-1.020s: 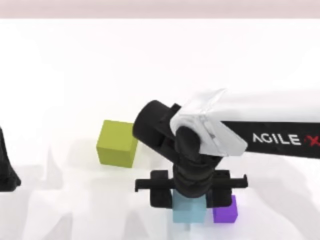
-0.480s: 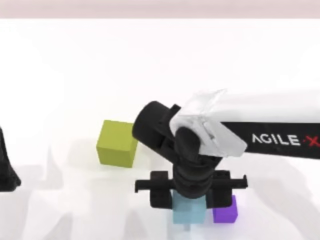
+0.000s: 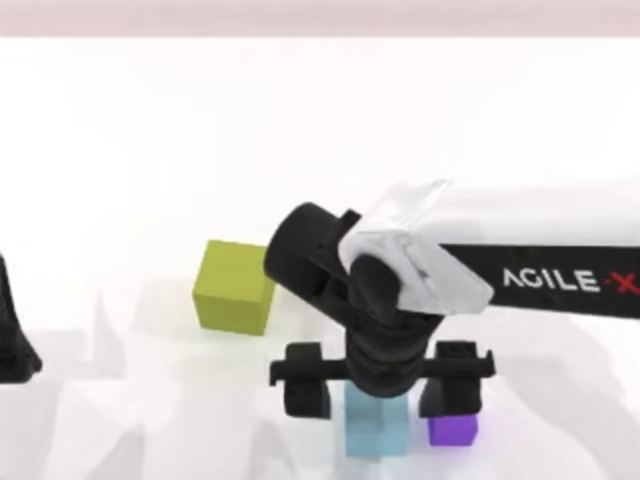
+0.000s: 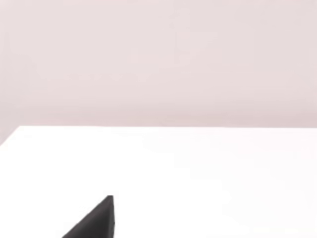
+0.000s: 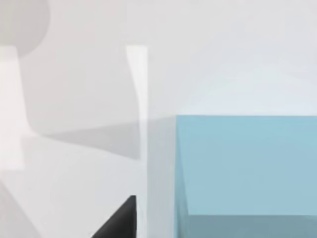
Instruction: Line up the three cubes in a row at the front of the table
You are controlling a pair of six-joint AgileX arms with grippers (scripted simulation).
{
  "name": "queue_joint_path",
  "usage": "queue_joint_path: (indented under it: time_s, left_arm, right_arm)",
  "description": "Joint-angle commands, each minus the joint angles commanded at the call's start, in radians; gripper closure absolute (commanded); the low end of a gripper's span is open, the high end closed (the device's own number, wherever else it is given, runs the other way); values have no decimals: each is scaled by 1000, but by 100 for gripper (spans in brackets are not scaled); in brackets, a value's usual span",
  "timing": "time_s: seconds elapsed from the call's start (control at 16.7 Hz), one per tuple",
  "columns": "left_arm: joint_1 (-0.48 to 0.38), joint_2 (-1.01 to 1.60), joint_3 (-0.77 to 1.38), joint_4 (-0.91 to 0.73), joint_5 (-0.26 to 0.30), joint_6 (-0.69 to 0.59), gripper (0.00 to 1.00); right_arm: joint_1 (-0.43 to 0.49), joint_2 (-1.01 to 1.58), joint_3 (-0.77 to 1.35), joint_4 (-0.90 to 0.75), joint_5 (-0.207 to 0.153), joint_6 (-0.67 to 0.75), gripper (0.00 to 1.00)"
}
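Observation:
The light-blue cube rests on the table near the front edge, with the small purple cube just to its right. My right gripper hangs over the light-blue cube, open, its fingers standing apart from the cube's sides. One dark fingertip shows beside the cube with a gap between them. The olive-green cube sits farther back and to the left. My left gripper is parked at the table's left edge, with one fingertip over bare table.
My right arm reaches in from the right across the table's middle. A pale pinkish edge strip runs along the far side. White table stretches behind and left of the olive-green cube.
My right gripper's fingers have spread apart and let go of the light-blue cube, which stays in place. The other cubes and the left arm have not moved.

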Motion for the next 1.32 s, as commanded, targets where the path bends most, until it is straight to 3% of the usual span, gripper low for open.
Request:
queue_joint_path:
  time_s: [0.48, 0.96, 1.32]
  left_arm:
    - [0, 0, 0, 0, 0, 0, 0]
    - [0, 0, 0, 0, 0, 0, 0]
    - [-4, 9, 9, -7, 1, -2, 0]
  right_arm:
    - [-1, -1, 3, -4, 0, 0, 0]
    - [10, -79, 165, -248, -1, 0, 0]
    - [0, -91, 163, -247, 2, -5, 0]
